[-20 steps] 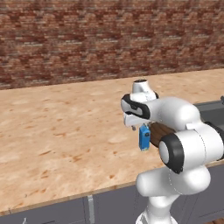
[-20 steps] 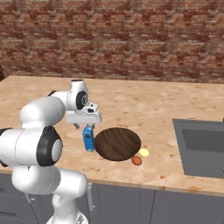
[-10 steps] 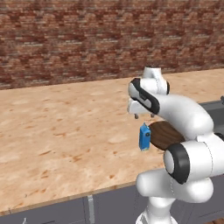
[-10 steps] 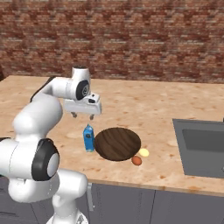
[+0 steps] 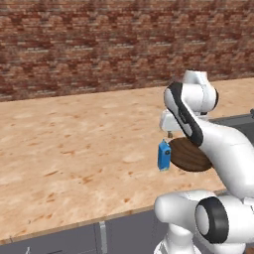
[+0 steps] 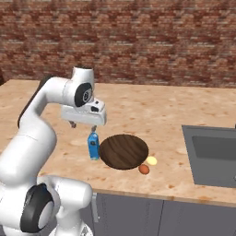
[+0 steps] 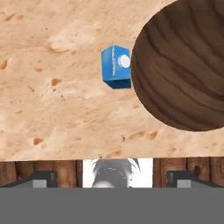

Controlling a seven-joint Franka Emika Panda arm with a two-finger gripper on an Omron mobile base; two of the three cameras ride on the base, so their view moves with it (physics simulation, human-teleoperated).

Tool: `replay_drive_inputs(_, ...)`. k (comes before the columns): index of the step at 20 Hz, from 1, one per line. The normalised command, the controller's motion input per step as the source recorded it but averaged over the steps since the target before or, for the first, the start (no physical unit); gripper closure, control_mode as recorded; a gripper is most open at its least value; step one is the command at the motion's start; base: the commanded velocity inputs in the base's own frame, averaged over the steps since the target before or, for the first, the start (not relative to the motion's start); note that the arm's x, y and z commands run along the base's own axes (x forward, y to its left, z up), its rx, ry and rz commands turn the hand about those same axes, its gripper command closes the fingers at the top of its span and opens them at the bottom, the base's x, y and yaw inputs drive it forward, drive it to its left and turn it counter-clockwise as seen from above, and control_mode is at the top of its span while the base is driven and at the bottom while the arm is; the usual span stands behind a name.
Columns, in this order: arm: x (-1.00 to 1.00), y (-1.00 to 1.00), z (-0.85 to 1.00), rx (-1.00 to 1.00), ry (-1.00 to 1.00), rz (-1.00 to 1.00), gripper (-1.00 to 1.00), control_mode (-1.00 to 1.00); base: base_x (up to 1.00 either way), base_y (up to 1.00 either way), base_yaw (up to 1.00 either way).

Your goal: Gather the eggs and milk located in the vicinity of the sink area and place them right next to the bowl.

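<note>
The blue milk carton [image 6: 94,146] stands upright on the counter, touching or nearly touching the left rim of the dark wood-grain bowl [image 6: 123,151]. Both eggs lie at the bowl's right front: the pale egg [image 6: 151,160] and the orange-brown egg [image 6: 144,169]. My gripper [image 6: 83,125] hangs open and empty a short way above the carton. From above, the hand view shows the carton [image 7: 116,68] beside the bowl [image 7: 183,65], with my gripper [image 7: 111,177] spread wide. In the left base view the carton [image 5: 164,155] stands left of the bowl [image 5: 191,155], below my gripper [image 5: 168,133].
The dark grey sink [image 6: 214,154] is sunk into the counter at the right. A brick wall [image 6: 138,41] runs along the back. The wide wooden counter [image 5: 74,144] stretches off to the left.
The gripper has let go of the milk carton and risen above it. The carton stays standing beside the bowl, and the arm has stretched up and back.
</note>
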Motion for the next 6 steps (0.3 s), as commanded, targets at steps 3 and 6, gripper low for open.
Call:
replay_drive_inputs(3, -1.00, -0.14, 0.10, 0.00, -0.03, 0.00, -1.00, -1.00, 0.00, 0.00, 0.00)
replay_drive_inputs(6, -0.95, 0.00, 0.03, 0.00, -0.03, 0.00, -1.00, -1.00, 0.00, 0.00, 0.00)
